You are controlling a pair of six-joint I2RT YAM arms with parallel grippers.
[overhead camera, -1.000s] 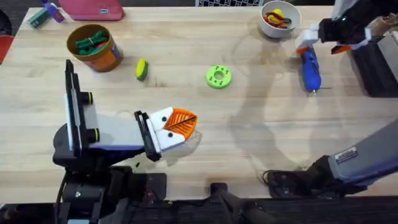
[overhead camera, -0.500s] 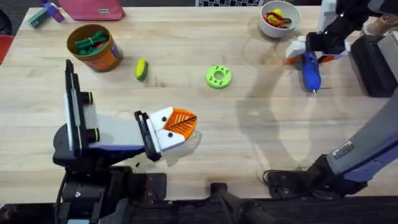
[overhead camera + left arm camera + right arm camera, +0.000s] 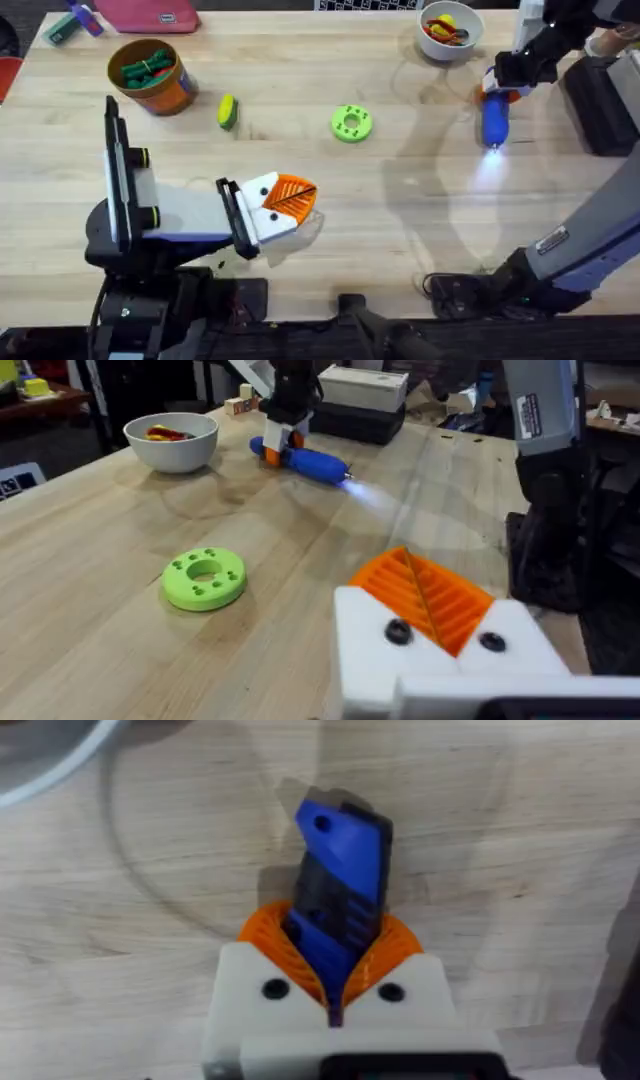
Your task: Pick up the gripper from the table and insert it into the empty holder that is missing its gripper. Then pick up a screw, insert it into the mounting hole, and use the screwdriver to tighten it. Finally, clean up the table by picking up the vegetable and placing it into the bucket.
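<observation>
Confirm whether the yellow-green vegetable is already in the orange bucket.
No, the vegetable lies on the table beside the bucket.

Right claw [image 3: 497, 80], beside the screwdriver's rear a second ago, has swung over it and closed its orange pads [image 3: 268, 932] on the blue screwdriver [image 3: 493, 117]; the screwdriver has turned nearly upright in the overhead view; its tip light now glows on the surface [image 3: 400, 210].
</observation>
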